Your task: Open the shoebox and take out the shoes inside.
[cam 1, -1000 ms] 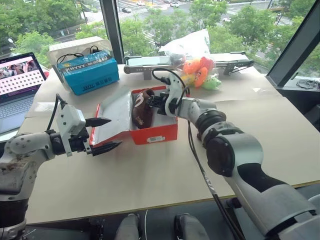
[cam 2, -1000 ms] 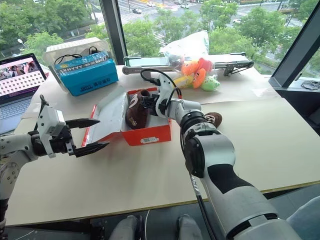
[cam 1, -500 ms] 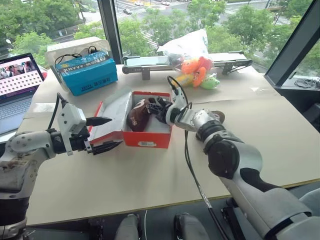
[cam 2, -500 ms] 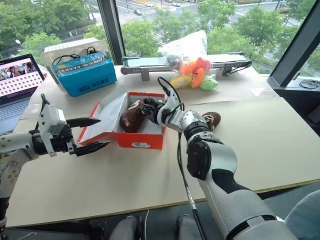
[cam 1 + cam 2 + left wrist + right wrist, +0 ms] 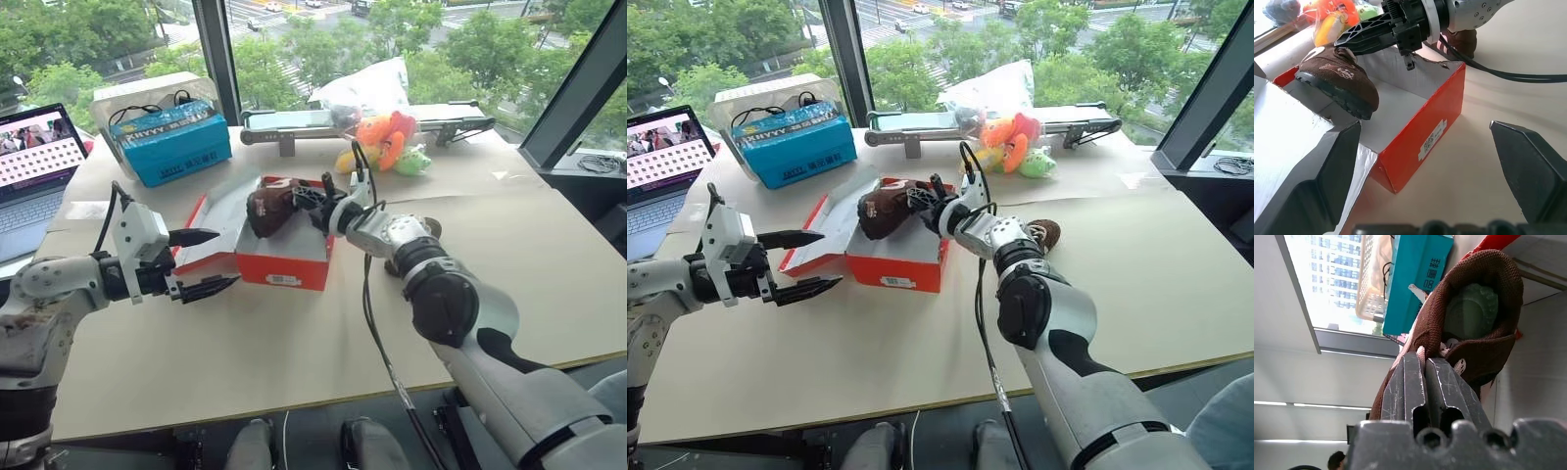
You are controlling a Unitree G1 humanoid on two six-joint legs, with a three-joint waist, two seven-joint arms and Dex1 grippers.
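The red shoebox [image 5: 291,266] stands open mid-table, its white-lined lid [image 5: 217,227] folded out to the left. My right gripper [image 5: 306,200] is shut on the collar of a dark brown shoe [image 5: 268,207] and holds it tilted above the box's left rim. The right wrist view shows the fingers [image 5: 1422,382] pinching the shoe [image 5: 1474,318] at its opening. A second brown shoe [image 5: 1044,233] lies on the table behind my right arm. My left gripper [image 5: 225,258] hangs open beside the lid, touching nothing. The box interior [image 5: 1400,105] looks bare white.
A blue box [image 5: 176,142] sits at the back left in front of a white basket. A laptop [image 5: 34,162] is at the far left. Orange-green plush toys [image 5: 387,139] in a plastic bag and a long grey device [image 5: 294,121] line the back by the window.
My right wrist has rolled and brought the shoe up out of the box toward its left rim. The left arm has stayed still.
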